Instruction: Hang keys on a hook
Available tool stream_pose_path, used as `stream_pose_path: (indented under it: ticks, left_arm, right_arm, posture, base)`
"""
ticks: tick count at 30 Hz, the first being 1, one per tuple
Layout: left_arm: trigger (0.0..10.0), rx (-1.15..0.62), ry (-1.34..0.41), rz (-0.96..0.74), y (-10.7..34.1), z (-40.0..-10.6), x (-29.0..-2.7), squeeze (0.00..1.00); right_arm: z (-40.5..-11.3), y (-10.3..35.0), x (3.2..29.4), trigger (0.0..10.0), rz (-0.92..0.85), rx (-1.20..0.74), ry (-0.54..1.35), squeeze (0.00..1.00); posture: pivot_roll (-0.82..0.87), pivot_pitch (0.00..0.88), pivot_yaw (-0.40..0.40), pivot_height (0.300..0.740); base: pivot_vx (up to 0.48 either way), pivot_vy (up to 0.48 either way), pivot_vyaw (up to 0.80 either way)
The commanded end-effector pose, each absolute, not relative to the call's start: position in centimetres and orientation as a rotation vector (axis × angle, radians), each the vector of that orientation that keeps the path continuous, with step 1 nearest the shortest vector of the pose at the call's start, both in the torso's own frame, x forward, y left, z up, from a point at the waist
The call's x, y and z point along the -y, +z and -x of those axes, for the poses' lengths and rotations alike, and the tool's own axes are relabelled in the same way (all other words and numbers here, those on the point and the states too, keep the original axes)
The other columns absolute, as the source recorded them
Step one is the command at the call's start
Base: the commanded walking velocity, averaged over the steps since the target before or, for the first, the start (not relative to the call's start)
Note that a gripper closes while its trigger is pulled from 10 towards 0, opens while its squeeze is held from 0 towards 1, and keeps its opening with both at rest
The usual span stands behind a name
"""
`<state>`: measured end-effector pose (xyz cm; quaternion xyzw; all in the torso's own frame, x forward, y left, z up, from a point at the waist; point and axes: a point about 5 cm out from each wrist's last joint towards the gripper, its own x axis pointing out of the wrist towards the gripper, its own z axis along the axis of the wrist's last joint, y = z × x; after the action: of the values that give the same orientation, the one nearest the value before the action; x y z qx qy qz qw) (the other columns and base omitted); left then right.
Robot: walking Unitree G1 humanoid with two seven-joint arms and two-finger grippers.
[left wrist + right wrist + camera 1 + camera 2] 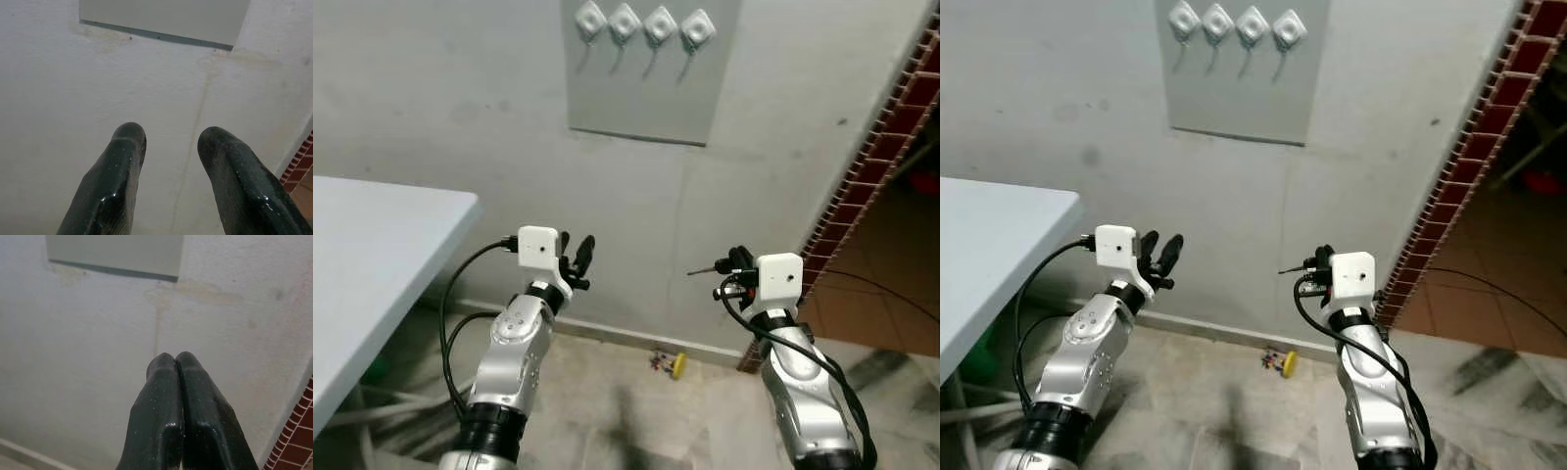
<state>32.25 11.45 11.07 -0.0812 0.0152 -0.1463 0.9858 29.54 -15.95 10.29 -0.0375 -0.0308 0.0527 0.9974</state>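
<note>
Keys (668,364) lie on floor (607,411), below both hands.

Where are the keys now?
The keys with a yellow tag lie on the floor at the wall's foot, below the hooks, between both arms.

- Two silver jointed arms, lower left and lower right of frame.
- White camera box (537,247) on each wrist.
- Black cables (460,284) looping alongside.
- Glossy black fingers (115,186).
</note>
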Motion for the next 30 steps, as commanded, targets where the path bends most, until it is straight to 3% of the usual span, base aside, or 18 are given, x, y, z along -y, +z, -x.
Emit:
stream_pose_path:
  ticks: [1,23,30]
  left_arm:
    - [10.0,-0.022,-0.294,0.167,11.5,-32.42,-11.65,0.0]
    - [10.0,-0.015,-0.289,0.203,11.85,-32.74,-12.07,0.0]
    - [10.0,-0.009,-0.289,0.215,11.95,-32.77,-12.1,0.0]
  right_arm:
    - [-29.65,10.81,16.01,10.0,0.07,0.074,0.101,0.0]
    - [-29.6,10.9,15.9,10.0,0.07,0.073,0.112,0.0]
    - [-29.57,10.96,15.87,10.0,0.07,0.075,0.114,0.0]
  posture:
    - [-0.05,0.0,-0.022,0.74]
    - [-0.05,0.0,-0.024,0.74]
    - [-0.06,0.0,-0.024,0.74]
  base:
    - [0.0,0.0,0.0]
    - [0.0,0.0,0.0]
    - [0.266,0.0,0.0]
